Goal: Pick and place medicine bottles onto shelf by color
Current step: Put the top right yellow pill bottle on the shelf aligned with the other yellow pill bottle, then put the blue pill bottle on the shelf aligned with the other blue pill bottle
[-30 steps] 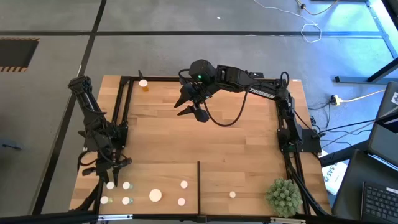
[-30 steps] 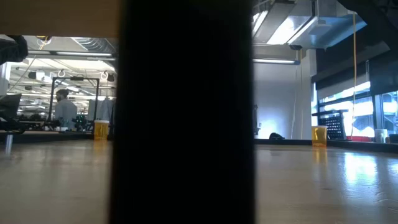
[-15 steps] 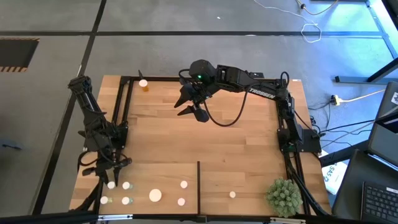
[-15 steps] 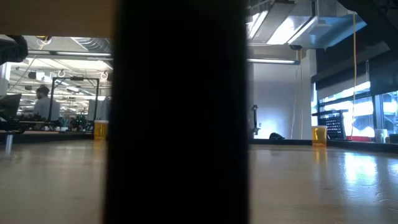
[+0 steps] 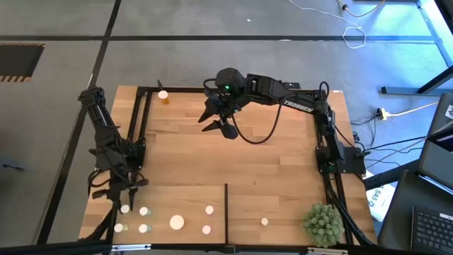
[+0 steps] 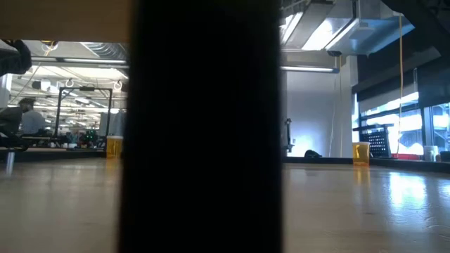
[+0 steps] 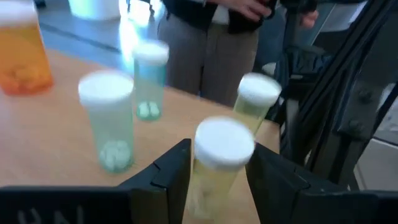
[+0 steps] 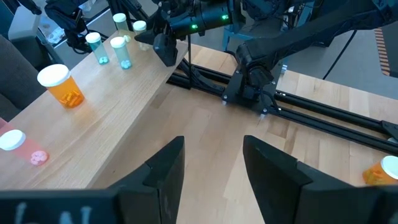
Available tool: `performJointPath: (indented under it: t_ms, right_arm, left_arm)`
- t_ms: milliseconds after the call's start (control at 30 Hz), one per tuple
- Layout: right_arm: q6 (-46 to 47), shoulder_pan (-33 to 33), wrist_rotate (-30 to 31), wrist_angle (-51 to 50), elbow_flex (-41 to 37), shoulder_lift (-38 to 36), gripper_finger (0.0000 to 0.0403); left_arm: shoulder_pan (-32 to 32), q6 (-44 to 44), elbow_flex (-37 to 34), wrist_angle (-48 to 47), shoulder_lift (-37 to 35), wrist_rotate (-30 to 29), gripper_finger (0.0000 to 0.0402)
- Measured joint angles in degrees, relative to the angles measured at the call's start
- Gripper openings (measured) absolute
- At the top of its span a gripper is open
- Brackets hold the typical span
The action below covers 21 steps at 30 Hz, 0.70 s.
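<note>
I am watching the left gripper (image 7: 214,171), jaws flanking but seemingly not clamping a pale bottle (image 7: 219,163) standing on the shelf (image 5: 191,202) (light, smooth, tippy); grip mid-body.

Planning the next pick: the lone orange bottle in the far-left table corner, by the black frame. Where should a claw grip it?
Grip the orange bottle on its round body, just below the white cap. It stands upright, with black frame rails close on two sides, so probably approach from the open tabletop side, where the right claw hangs open.
</note>
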Motion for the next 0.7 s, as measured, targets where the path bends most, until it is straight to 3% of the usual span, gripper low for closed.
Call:
performJointPath:
  t_ms: [700]
  right_arm:
    - [0.00, 0.00, 0.00, 0.00, 0.00, 0.00, 0.0166]
  left_arm:
    - [0.00, -0.21, 0.07, 13.90, -2.02, 1.12, 0.0142]
